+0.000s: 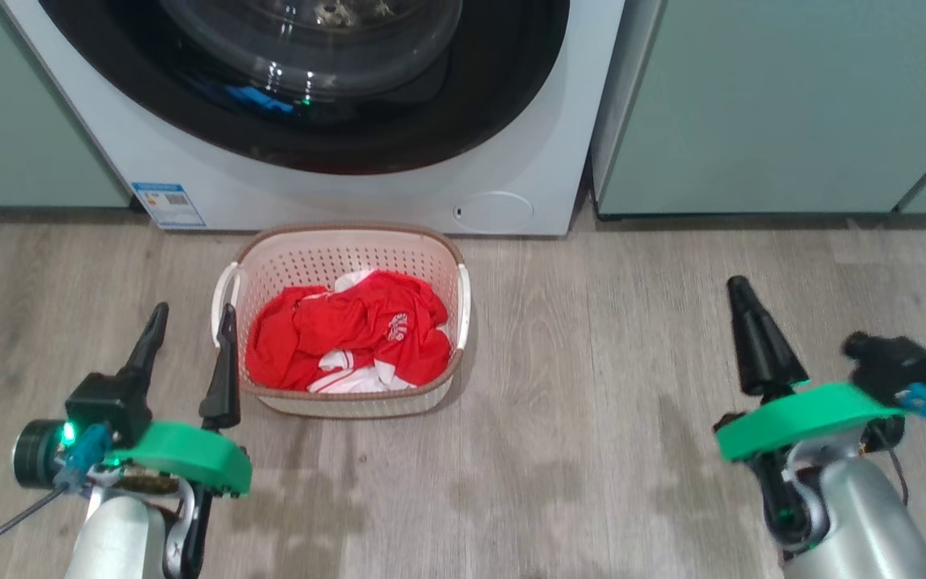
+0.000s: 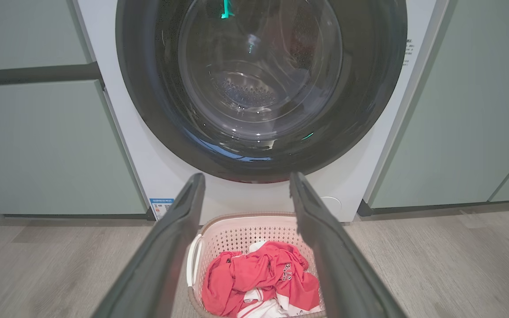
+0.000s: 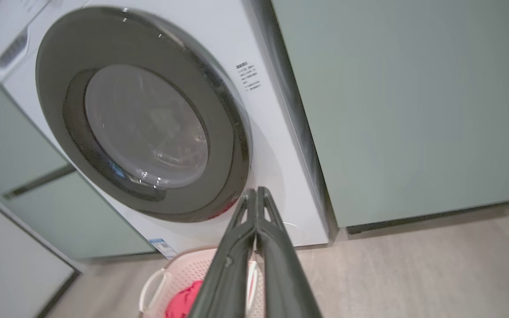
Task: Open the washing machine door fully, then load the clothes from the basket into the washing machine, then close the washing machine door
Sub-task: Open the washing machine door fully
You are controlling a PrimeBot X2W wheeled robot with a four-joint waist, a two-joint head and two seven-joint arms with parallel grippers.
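Observation:
The white washing machine [image 1: 334, 197] stands ahead with its round black-rimmed door [image 1: 310, 88] [image 2: 261, 84] [image 3: 144, 115] closed against the front. On the floor before it sits the cream basket [image 1: 342, 241] [image 2: 245, 229] [image 3: 166, 278], holding bright red clothes [image 1: 350, 330] [image 2: 259, 278] [image 3: 184, 300] with white trim. My left gripper [image 1: 194, 318] [image 2: 245, 190] is open and empty, hovering just left of the basket. My right gripper [image 1: 740, 293] [image 3: 254, 194] is shut on nothing, well to the right of the basket above the floor.
Pale green cabinets [image 1: 784, 104] [image 1: 13, 121] flank the machine on both sides. Grey wood-look floor [image 1: 592, 362] spreads around the basket. A round white hatch [image 1: 495, 211] and a blue sticker [image 1: 167, 203] sit low on the machine's front.

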